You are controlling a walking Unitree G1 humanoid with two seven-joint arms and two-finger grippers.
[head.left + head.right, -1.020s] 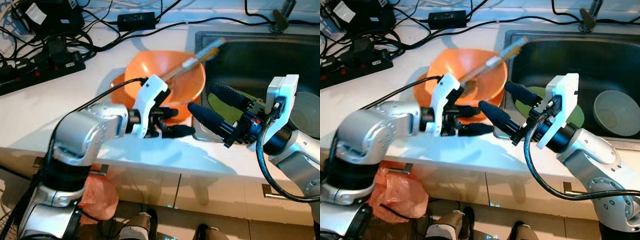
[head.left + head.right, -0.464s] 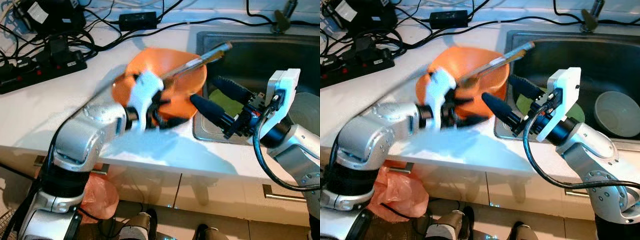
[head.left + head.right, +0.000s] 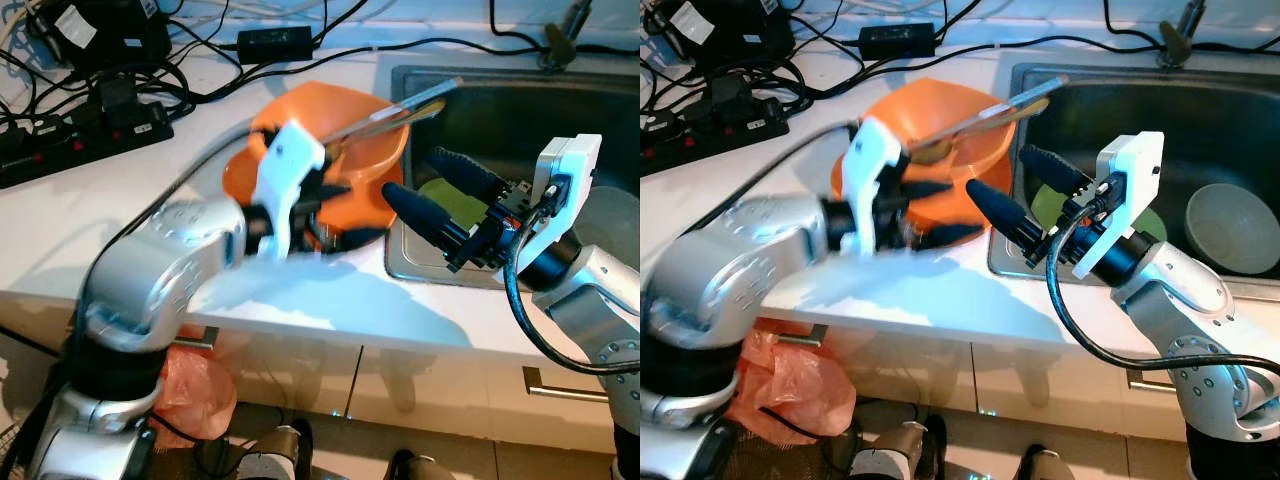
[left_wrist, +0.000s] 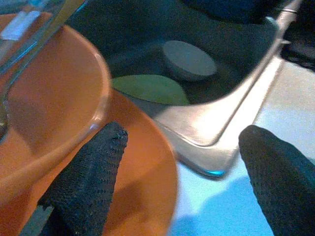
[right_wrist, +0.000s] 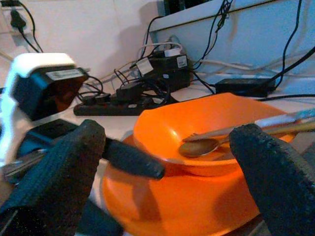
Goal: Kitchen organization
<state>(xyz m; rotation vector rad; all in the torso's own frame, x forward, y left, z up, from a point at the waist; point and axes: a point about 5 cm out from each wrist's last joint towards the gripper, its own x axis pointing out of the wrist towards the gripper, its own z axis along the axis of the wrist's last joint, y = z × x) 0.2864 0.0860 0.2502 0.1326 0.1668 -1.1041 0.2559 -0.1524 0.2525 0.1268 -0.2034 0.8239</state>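
An orange bowl [image 3: 335,135] sits on an orange plate [image 3: 238,178] on the white counter, right beside the sink. A metal spoon [image 5: 199,146] and a long utensil [image 3: 400,108] lie in the bowl, handles sticking out over the sink. My left gripper [image 3: 352,213] is open at the plate's near rim, blurred by motion; one finger [image 4: 86,177] is over the plate, the other over the counter. My right gripper [image 3: 412,175] is open above the sink's left edge, pointing at the bowl.
The steel sink [image 3: 520,110] holds a green plate [image 3: 450,200] and a grey bowl [image 3: 1235,225]. A power strip [image 3: 80,140], a black adapter [image 3: 272,40] and tangled cables crowd the counter's back. The counter's front edge runs just below both arms.
My left arm has swung and its wrist has risen at the plate's rim. The bowl and plate have shifted slightly and look tilted. The right gripper has barely moved.
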